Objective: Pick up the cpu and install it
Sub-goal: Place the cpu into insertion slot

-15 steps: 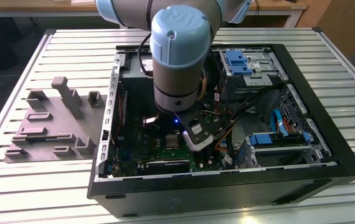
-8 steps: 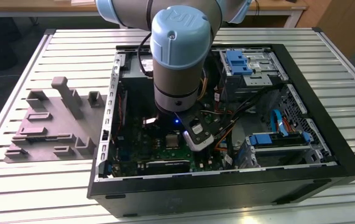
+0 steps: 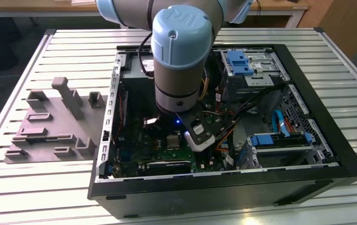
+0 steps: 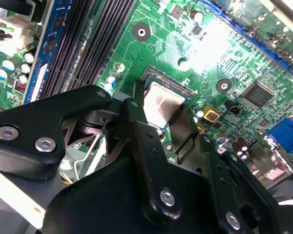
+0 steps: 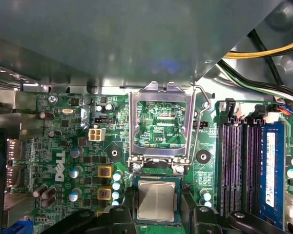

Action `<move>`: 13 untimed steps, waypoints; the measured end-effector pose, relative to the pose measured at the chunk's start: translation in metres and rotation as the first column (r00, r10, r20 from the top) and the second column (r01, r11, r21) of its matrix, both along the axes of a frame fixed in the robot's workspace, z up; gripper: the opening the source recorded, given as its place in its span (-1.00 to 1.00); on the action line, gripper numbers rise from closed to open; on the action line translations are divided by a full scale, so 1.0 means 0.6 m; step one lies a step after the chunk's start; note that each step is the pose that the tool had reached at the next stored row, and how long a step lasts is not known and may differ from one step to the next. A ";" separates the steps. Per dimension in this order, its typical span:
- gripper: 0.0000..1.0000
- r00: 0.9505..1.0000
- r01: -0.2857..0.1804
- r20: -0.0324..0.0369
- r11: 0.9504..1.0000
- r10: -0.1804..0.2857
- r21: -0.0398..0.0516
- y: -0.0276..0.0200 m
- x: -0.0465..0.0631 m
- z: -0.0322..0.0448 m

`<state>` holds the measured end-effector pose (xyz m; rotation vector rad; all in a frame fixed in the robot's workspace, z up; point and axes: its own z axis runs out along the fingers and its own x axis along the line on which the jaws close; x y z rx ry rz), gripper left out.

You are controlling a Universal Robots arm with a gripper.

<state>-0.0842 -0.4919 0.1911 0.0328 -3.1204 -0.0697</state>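
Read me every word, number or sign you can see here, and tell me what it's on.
Robot arm's joint cap: raised maker's emblem, no readable word.
Motherboard: white DELL logo; tiny component codes, too small to read.
Board seen through the socket frame: short white label, "XDP CPU".
Memory stick: white sticker, print too small.
cpu: no marking legible.

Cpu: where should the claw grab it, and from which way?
Probably by two opposite thin edges, coming straight down. The cpu lies flat on the board, so only its rim offers grip. The raised frame stands along one side, so take the two sides beside that.
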 end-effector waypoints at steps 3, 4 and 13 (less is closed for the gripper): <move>-0.09 1.000 0.000 0.000 1.000 0.000 0.000 0.0000 0.000 0.001; -0.09 1.000 0.000 0.000 1.000 0.000 0.000 -0.0003 0.000 0.001; -0.10 1.000 0.000 -0.001 1.000 0.000 0.002 -0.0033 0.001 0.002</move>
